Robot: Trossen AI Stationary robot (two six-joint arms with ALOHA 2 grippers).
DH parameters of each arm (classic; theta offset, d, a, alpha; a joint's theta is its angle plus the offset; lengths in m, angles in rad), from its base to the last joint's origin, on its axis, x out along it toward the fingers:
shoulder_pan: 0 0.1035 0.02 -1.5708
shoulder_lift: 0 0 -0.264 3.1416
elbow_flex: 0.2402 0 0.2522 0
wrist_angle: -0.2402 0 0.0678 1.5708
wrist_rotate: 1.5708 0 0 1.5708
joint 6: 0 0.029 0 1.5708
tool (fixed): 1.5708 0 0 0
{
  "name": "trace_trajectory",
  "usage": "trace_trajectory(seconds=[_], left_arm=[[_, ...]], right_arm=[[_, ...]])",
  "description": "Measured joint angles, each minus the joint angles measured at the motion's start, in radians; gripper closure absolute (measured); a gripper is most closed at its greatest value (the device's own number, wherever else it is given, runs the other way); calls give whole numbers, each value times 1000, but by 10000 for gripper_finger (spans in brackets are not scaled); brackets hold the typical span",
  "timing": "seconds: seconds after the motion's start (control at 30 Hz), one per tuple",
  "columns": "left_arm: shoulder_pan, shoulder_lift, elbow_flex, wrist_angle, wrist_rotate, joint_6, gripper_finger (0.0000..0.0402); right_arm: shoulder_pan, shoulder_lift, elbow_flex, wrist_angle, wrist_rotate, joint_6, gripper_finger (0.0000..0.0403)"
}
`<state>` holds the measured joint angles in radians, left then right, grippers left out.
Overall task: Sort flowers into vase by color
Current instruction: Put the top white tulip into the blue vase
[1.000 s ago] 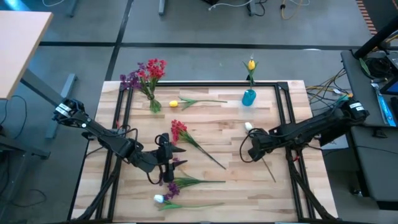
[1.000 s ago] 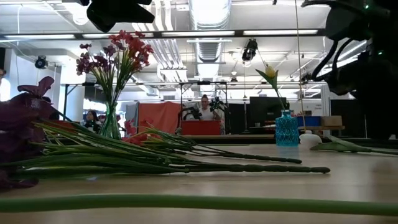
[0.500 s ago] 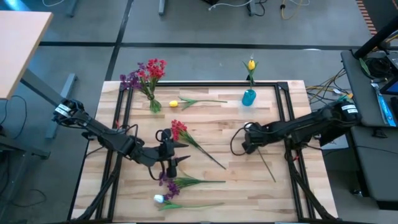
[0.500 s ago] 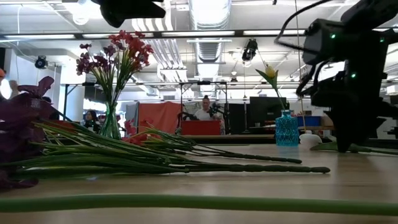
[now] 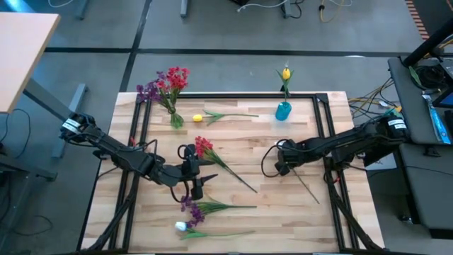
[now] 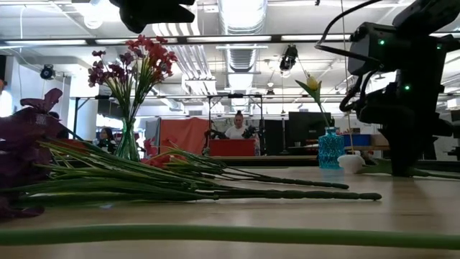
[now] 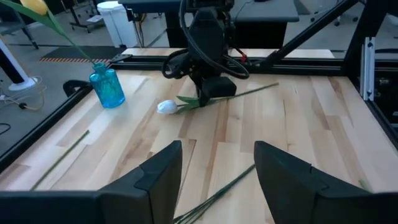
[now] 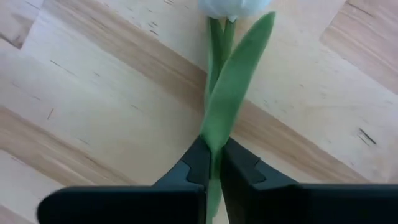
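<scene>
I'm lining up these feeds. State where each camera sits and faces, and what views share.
High: overhead, straight down on the table; both arms show.
Low: table height, level across into the room; the right arm shows.
Left wrist: looks past the open left gripper toward the right gripper.
Right wrist: right gripper shut on the white tulip.
Shared: white tulip, blue vase.

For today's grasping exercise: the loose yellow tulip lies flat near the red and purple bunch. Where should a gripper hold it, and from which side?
Grip the yellow tulip on its thin green stem, a little behind the head, coming straight down from above with the jaws set across the stem. It lies flat on the table, so only the top is free; the head looks soft and the far end is bare stem.
</scene>
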<state>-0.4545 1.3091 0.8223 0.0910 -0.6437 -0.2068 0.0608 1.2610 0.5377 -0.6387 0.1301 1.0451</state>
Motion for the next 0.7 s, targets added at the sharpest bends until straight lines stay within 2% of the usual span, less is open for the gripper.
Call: trace_trajectory(seconds=[0.17, 0.27, 0.33, 0.43, 0.6, 0.7], left_arm=[[0, 32, 0, 12, 0, -22, 217], [-1, 70, 0, 57, 4, -22, 217], [0, 97, 0, 96, 47, -12, 217], [-1, 131, 0, 152, 133, 6, 217], [-3, 150, 0, 229, 138, 35, 217], [-3, 147, 0, 247, 138, 38, 217]], right_arm=[[12, -99, 22, 10, 7, -38, 389], [55, -171, 26, 96, 35, -71, 389], [99, -217, 26, 211, 84, -114, 389], [171, -275, 16, 385, 222, -207, 390], [243, -313, 11, 661, 494, -435, 390], [248, -301, 9, 815, 610, -570, 390]])
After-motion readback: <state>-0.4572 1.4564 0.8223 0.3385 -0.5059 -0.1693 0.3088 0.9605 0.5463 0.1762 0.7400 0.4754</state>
